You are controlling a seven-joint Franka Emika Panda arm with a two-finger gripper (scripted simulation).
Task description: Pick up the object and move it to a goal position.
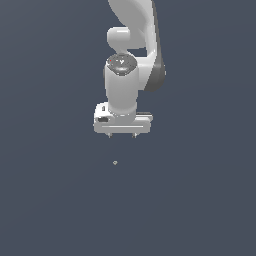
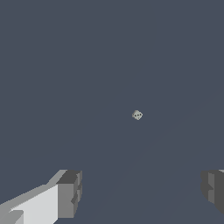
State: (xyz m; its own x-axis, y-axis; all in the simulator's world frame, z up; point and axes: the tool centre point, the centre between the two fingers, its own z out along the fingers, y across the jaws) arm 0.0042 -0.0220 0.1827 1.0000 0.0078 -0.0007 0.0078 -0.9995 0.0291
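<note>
The object [image 1: 115, 162] is a tiny pale-grey mottled speck lying alone on the dark floor. It also shows in the wrist view as a small round lump, the object [image 2: 137, 115]. My white gripper [image 1: 122, 136] hangs above it, slightly toward the exterior view's right, and does not touch it. Its two short fingertips stand wide apart with nothing between them. In the wrist view the gripper [image 2: 142, 194] is open, and its dark grey fingers [image 2: 70, 192] frame an empty gap.
The white arm with its round grey mottled joint cap [image 1: 120, 64] rises above the gripper. A plain dark blue-grey floor [image 1: 200, 200] fills both views.
</note>
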